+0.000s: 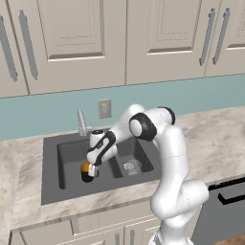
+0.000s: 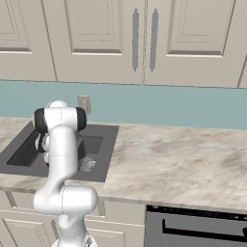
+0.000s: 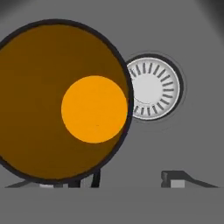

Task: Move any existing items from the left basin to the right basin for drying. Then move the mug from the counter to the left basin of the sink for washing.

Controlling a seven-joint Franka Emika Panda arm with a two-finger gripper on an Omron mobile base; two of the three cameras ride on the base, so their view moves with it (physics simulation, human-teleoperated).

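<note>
The black mug (image 1: 86, 172) with its orange inside stands upright in the left basin (image 1: 69, 155) of the dark grey sink (image 1: 50, 191). In the hand view I look straight down into the mug (image 3: 94, 109), beside the round silver drain (image 3: 154, 87). My gripper (image 1: 91, 165) hangs just beside the mug, open, with its fingertips (image 3: 175, 179) spread wide and the mug's rim not between them (image 3: 113, 181). The clear glass tumbler (image 1: 131, 166) stands in the right basin (image 1: 141, 150), also seen as the tumbler (image 2: 87, 164) behind my arm.
A thin silver faucet (image 1: 82, 123) rises behind the sink, with a wall outlet (image 1: 104, 108) beside it. Beige marble counter (image 2: 173, 164) stretches to the right. A dark dishwasher front (image 2: 193, 226) sits below it. Cabinets hang overhead.
</note>
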